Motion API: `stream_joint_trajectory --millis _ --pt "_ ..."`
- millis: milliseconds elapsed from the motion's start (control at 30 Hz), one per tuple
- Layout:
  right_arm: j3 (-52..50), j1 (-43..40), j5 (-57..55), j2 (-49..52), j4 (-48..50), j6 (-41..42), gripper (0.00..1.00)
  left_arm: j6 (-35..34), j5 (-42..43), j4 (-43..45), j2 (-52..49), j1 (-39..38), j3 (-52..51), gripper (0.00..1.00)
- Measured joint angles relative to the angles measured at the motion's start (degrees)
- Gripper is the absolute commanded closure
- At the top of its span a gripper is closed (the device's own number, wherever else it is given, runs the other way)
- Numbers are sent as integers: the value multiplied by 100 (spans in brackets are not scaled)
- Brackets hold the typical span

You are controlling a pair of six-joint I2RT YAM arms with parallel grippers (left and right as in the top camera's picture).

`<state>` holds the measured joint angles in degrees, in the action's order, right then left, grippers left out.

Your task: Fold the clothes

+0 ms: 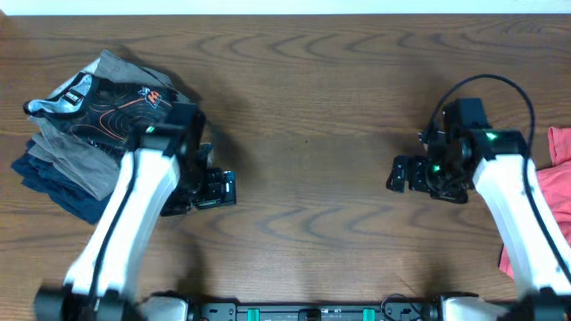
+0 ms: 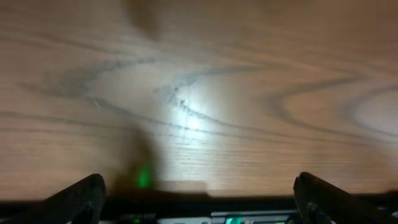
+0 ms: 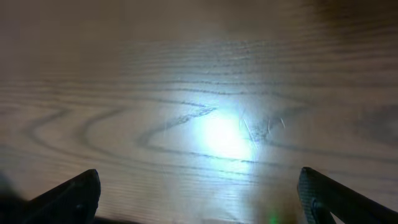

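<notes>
The black jersey [image 1: 107, 102] with orange-white contour lines lies folded on top of a stack at the table's far left in the overhead view. My left gripper [image 1: 219, 190] is to the right of and below that stack, open and empty; the left wrist view [image 2: 199, 196] shows bare wood and, at the bottom, the table's edge and the metal rail between its fingers. My right gripper [image 1: 400, 174] is open and empty over bare wood right of centre; the right wrist view [image 3: 199, 196] shows only wood grain between its fingers.
Grey and navy folded trousers [image 1: 55, 165] lie under the jersey. A red shirt [image 1: 544, 205] lies at the right edge, partly under my right arm. The wooden table [image 1: 303, 107] spans the view.
</notes>
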<state>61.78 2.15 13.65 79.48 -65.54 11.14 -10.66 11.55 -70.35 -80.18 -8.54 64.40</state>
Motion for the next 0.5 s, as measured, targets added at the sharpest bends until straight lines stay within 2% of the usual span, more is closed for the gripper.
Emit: stream_joint_trajectory --millis 233,400,500 --pt "-186 2 -323 -2092 341 144 1 275 -15 317 2671 -192 15 2" --pt "-944 50 -680 -4006 826 184 1 570 -428 763 4623 -358 -20 2" --pt "-1338 52 -935 -4839 903 186 1 702 -619 782 5469 -361 -37 2"
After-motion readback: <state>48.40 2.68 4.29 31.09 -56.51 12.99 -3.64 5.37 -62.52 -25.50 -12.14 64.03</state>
